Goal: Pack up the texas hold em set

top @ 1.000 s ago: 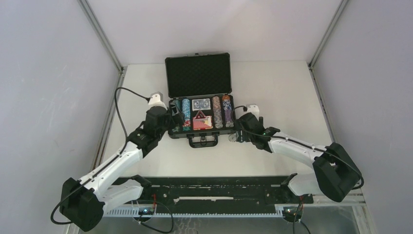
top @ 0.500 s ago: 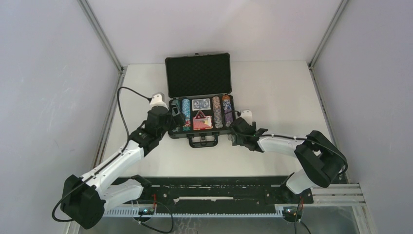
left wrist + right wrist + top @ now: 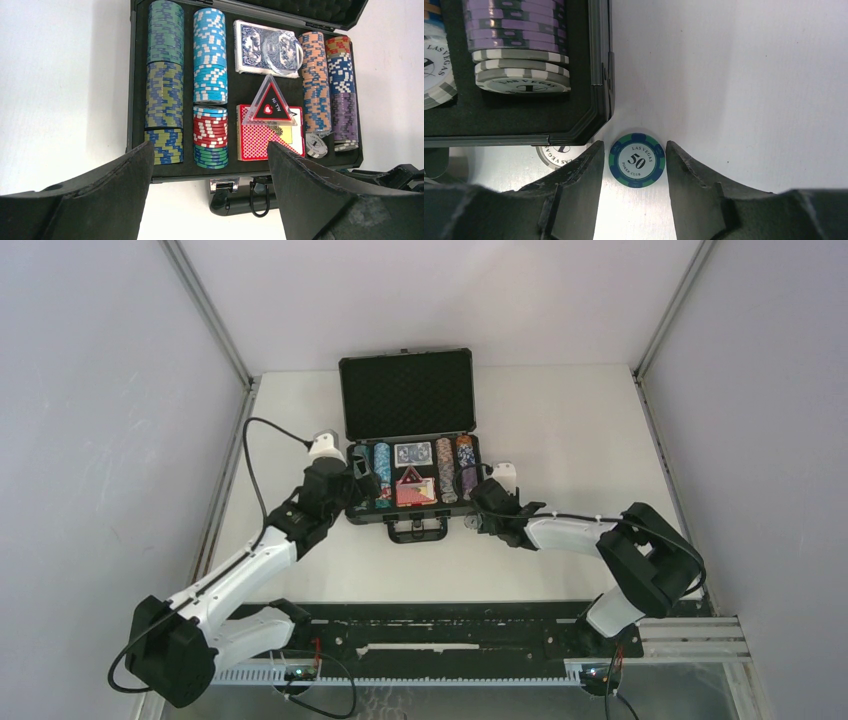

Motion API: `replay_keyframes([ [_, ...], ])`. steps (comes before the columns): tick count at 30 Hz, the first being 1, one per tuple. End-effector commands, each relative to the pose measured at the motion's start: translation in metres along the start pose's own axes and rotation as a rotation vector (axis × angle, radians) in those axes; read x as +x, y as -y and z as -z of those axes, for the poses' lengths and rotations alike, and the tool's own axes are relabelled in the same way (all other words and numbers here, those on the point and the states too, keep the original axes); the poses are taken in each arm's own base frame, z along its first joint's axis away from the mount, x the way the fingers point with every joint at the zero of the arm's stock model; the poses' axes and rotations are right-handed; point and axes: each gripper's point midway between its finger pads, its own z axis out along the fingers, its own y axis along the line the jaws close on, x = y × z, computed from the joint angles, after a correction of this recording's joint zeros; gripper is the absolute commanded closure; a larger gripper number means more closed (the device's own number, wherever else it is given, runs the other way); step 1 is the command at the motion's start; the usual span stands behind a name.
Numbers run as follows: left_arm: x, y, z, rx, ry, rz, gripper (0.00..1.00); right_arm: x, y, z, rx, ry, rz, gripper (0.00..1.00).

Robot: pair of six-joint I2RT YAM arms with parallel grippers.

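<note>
1. Top view: the black briefcase (image 3: 405,395) stands with its lid up at centre frame on the white counter (image 3: 580,420). Over the last second the right arm has folded its elbow inward and brought the right tool (image 3: 480,510) to the case's lower right corner. The left arm has not shifted, and the left tool (image 3: 362,482) sits at the case's left edge.
2. Left wrist view: the left tool (image 3: 209,152) is released, its fingers spread wide and holding nothing.
   - The chip rows (image 3: 210,60) fill the side slots.
   - The blue deck (image 3: 252,47) is at upper centre with a clear round button (image 3: 284,47) lying on it.
   - The red deck (image 3: 265,142) is below it, with the triangular button (image 3: 269,102) overlapping its top edge.
   - The triangle shows a red heart; its lettering reads "ALL IN".
3. Right wrist view: the right tool (image 3: 634,167) straddles a green-blue chip (image 3: 637,160) lying flat on the counter at lower centre, just outside the case corner. The fingers have narrowed around it, but a sliver of gap remains on the left, so it is not yet clenched.
4. Same view, lower left: a grey chip (image 3: 555,152) is partly hidden by the case rim.
5. Writing: the loose chip reads "LAS VEGAS POKER CLUB 50". The grey-white chips in the tray read "LAS VEGAS".
6. Judgement: the tray is nearly full. The stray chips must still go in before the lid comes down.
</note>
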Motion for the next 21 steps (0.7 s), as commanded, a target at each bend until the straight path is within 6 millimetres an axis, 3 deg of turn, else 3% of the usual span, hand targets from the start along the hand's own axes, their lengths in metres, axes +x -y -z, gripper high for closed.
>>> replay_keyframes([
  [1, -0.009, 0.009, 0.001, 0.030, 0.021, 0.003, 0.13, 0.015, 0.013, -0.002, 0.064, -0.053, 0.024, 0.44],
  [21, -0.009, 0.012, 0.004, 0.051, 0.021, 0.012, 0.13, 0.012, 0.005, 0.015, 0.044, -0.036, 0.025, 0.60],
])
